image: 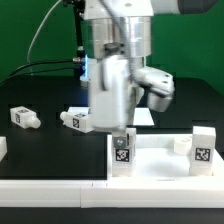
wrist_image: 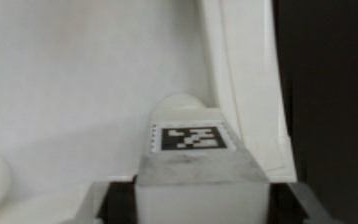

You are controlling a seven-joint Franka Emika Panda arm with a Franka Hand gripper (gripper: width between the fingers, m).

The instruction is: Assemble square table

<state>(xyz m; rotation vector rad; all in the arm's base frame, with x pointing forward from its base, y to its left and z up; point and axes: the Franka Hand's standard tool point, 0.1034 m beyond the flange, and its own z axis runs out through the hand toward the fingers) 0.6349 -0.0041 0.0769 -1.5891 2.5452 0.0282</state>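
The white square table top (image: 155,162) lies at the front of the exterior view's right. A tagged leg (image: 122,151) stands upright at its near left corner, and my gripper (image: 121,132) is shut on it from above. In the wrist view the same leg (wrist_image: 190,140) shows its tag between my dark fingers (wrist_image: 119,203), with my gripper (wrist_image: 194,205) closed around it over the top (wrist_image: 69,80) and next to its raised rim (wrist_image: 247,70). A second leg (image: 202,146) stands at the top's right corner. Two loose legs (image: 22,118) (image: 75,120) lie on the black table at the left.
A long white bar (image: 50,190) runs along the front edge. A small white piece (image: 2,150) sits at the far left edge. The marker board (image: 142,116) lies behind the arm. A green wall stands at the back.
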